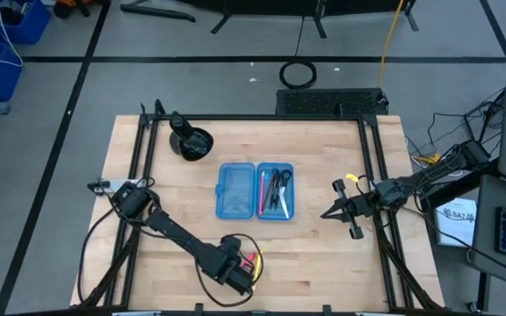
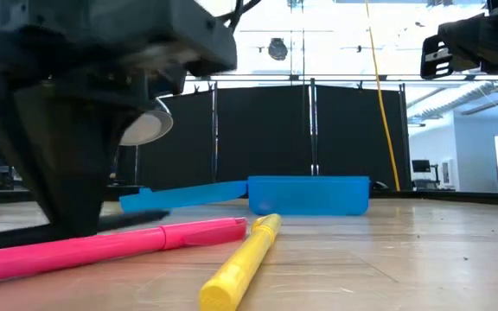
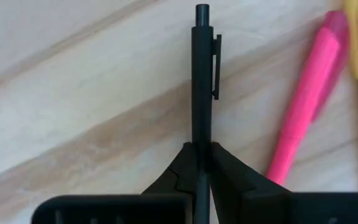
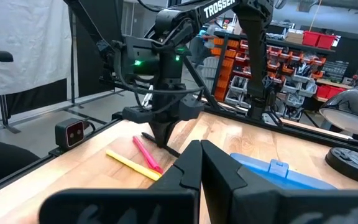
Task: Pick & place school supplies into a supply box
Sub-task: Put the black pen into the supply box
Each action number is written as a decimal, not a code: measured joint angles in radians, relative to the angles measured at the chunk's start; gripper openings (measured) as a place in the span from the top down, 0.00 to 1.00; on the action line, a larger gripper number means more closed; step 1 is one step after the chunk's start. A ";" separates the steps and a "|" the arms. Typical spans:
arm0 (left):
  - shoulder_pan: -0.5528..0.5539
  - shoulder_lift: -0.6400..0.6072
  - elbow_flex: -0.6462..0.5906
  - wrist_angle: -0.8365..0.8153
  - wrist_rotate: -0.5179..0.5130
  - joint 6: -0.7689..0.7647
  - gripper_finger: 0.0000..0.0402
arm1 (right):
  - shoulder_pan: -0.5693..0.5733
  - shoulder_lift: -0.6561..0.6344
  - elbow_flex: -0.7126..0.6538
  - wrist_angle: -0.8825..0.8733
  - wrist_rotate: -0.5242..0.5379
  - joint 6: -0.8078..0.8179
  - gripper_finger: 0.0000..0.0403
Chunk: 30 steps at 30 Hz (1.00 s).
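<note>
A: Pens were the risk in that moment. The left claw [image 1: 246,274] was closed on the black pen [image 3: 201,93], down at the desk [image 1: 323,254], near its front edge. It held the pen near its middle, so the free ends could swing or slip during a lift, I think.

B: And the neighbours?

A: The pink pen [image 2: 102,246] and the yellow pen [image 2: 240,263] lay just beside it; a careless lift could push them.

B: Where was the supply box [image 1: 255,190]?

A: Open at the middle of the desk, some supplies already in its right half. The right claw [image 1: 339,211] waited right of the box, fingers together, holding nothing.
</note>
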 joint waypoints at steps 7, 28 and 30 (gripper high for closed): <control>-0.035 -0.007 0.002 -0.006 0.006 -0.025 0.93 | 0.000 0.000 0.000 -0.008 0.000 0.000 1.00; -0.044 -0.427 0.007 0.038 -0.487 0.075 0.92 | 0.001 0.000 0.000 -0.015 0.000 0.027 1.00; 0.012 -0.438 0.007 0.078 -0.488 0.122 0.92 | 0.001 0.000 0.000 -0.008 0.000 0.044 1.00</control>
